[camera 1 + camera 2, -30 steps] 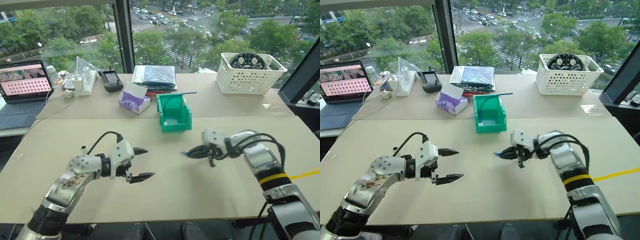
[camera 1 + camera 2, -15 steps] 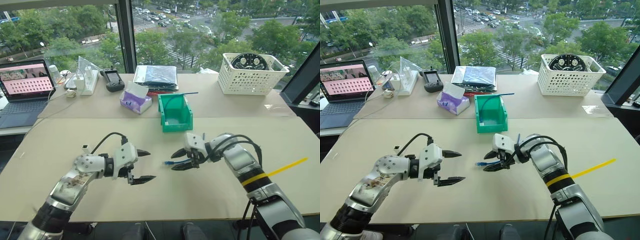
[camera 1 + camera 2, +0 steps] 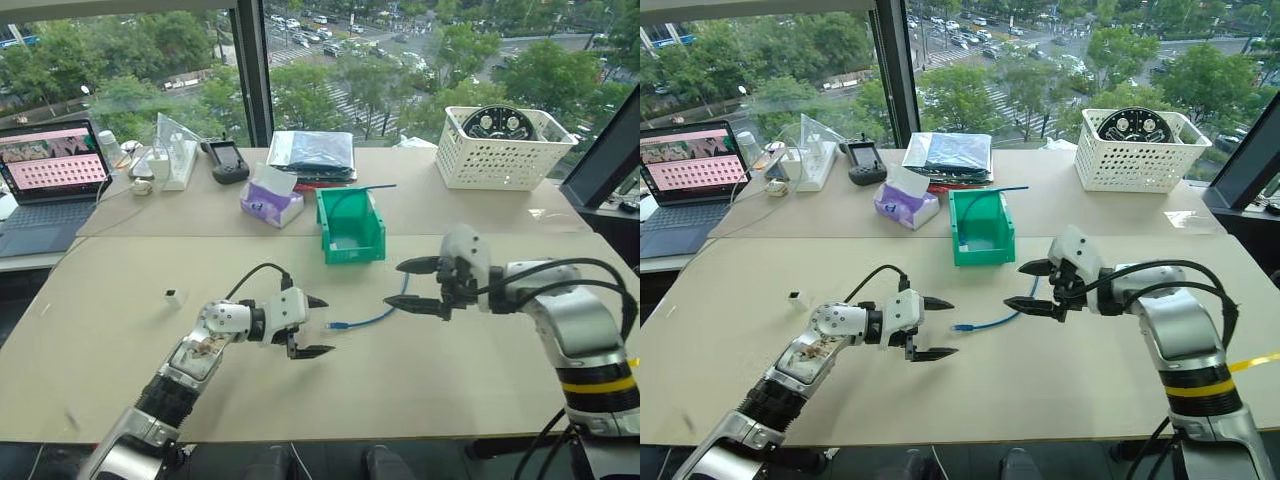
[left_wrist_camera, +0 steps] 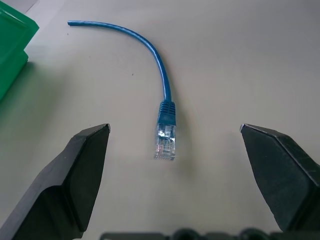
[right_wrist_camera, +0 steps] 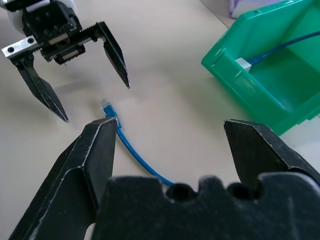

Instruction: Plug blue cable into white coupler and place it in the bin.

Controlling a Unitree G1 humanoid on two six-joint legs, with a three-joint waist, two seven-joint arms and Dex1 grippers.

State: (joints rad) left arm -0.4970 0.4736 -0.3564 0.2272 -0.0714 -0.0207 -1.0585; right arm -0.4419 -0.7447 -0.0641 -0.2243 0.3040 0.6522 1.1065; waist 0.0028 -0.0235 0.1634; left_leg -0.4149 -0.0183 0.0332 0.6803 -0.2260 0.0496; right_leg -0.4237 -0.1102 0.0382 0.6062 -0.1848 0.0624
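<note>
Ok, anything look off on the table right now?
The cable lies loose between the open left fingers and right fingers, held by neither. The coupler sits well apart, off to the left. Nothing looks spilled or damaged.

— What sits along the far side of the table point(image 3: 120, 290)?

— At the left edge, an open laptop point(image 3: 47, 190) with a pink picture on its screen. Near it stand a white power strip point(image 3: 178, 160) and a clear plastic piece, then a black handheld controller point(image 3: 226, 159).

— And toward the middle?

— A purple tissue pack point(image 3: 269, 203) with a white tissue sticking up, and behind it a dark flat packet point(image 3: 313, 150) lying by the window.

— Anything on the right?

— A white perforated basket point(image 3: 500, 150) holding a round black part. Beyond the glass are trees and a street with cars.
</note>
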